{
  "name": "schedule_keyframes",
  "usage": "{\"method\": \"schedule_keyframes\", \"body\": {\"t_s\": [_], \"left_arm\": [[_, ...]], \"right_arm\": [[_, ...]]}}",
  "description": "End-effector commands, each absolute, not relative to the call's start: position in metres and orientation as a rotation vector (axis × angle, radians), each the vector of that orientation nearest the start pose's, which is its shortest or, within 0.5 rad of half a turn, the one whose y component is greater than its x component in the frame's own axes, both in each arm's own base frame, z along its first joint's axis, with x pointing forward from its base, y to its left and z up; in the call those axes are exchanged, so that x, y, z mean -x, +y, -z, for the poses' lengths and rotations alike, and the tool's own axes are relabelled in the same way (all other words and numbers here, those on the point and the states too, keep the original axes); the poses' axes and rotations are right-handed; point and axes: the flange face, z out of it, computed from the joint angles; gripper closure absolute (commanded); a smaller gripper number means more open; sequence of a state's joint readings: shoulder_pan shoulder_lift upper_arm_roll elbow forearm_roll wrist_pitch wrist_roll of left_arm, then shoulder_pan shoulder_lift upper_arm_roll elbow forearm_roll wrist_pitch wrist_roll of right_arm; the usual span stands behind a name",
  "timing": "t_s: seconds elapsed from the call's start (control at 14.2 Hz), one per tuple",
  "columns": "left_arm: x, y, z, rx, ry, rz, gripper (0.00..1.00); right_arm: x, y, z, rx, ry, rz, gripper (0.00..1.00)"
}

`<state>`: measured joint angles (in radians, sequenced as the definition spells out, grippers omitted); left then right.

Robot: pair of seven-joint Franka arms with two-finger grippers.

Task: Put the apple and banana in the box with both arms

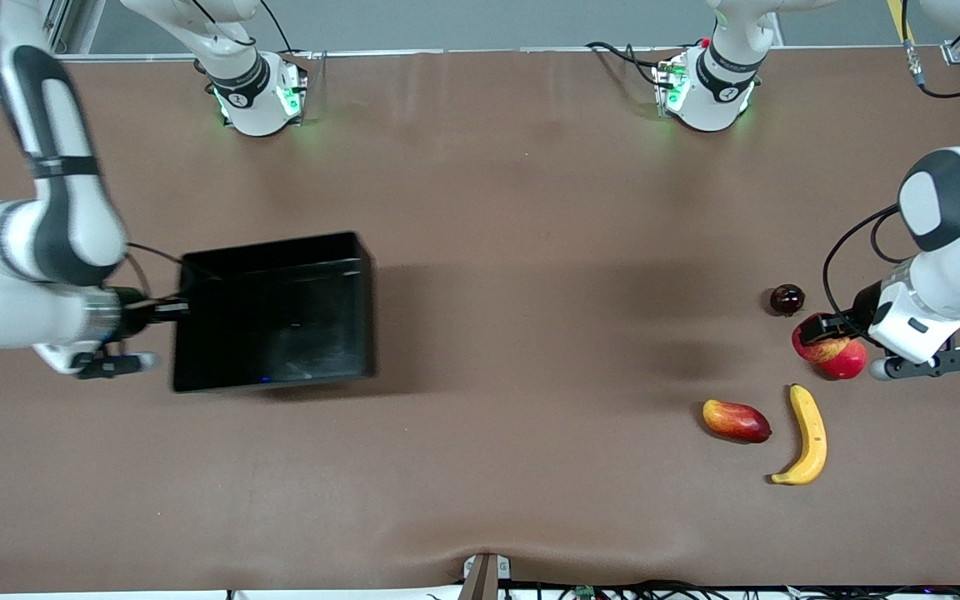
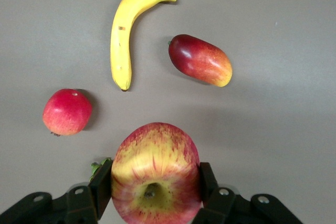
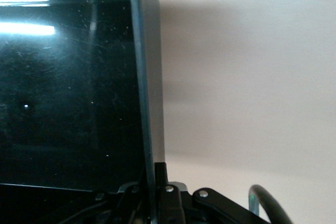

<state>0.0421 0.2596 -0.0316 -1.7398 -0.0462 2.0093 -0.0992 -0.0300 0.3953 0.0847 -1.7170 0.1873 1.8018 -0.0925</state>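
My left gripper [image 2: 152, 192] had its fingers [image 2: 103, 184] clamped on either side of the apple [image 2: 155, 174], streaked red and yellow, stem dimple facing the wrist camera. Apple was held off the table, over the left arm's end. In the front view the left gripper [image 1: 817, 329] and the apple [image 1: 817, 348] sat just above the plain red fruit [image 1: 848, 360], overlapping it there. Left wrist view showed the red fruit [image 2: 66, 111] apart from the apple, on the table.

Banana [image 1: 807, 433] lay on the table nearer the front camera than the red fruit, curved, untouched. Banana [image 2: 128, 32] also visible from the left wrist. Beside it, toward the right arm's end, lay a red-yellow mango-like fruit [image 1: 736, 420], also seen at [image 2: 200, 60]. A small dark round fruit [image 1: 787, 299] sat farther from the front camera than the apple.

My right gripper [image 1: 165, 311] was pinched shut on the wall of the box [image 1: 276, 250], at the box's edge toward the right arm's end. Right wrist view showed the fingers [image 3: 167, 192] closed either side of the thin black wall [image 3: 147, 77]. Box [image 3: 63, 103] held no fruit. Whether it was resting on the brown table [image 1: 513, 208] or lifted, couldn't tell.
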Motion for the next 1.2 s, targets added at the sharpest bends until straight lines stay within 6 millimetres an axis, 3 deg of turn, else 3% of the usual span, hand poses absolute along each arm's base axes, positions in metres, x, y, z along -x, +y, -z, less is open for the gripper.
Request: {"method": "schedule_keyframes", "body": {"t_s": [0.0, 0.28, 0.49, 0.78, 1.13], "left_arm": [[-0.630, 0.000, -0.447, 3.200, -0.206, 0.015, 1.00], [-0.620, -0.004, -0.468, 3.194, -0.279, 0.009, 1.00], [-0.616, -0.024, -0.484, 3.188, -0.400, 0.015, 1.00], [-0.617, -0.069, -0.483, 3.204, -0.409, 0.016, 1.00], [-0.620, -0.151, -0.466, 3.216, -0.449, 0.009, 1.00]], "right_arm": [[-0.614, 0.131, -0.345, 2.919, -0.058, -0.399, 1.00], [-0.597, 0.230, -0.331, 2.937, 0.011, -0.361, 1.00], [-0.580, 0.297, -0.310, 2.954, 0.058, -0.303, 1.00], [-0.553, 0.374, -0.278, 2.902, 0.141, -0.263, 1.00], [-0.526, 0.425, -0.242, 2.931, 0.069, -0.285, 1.00]]}}
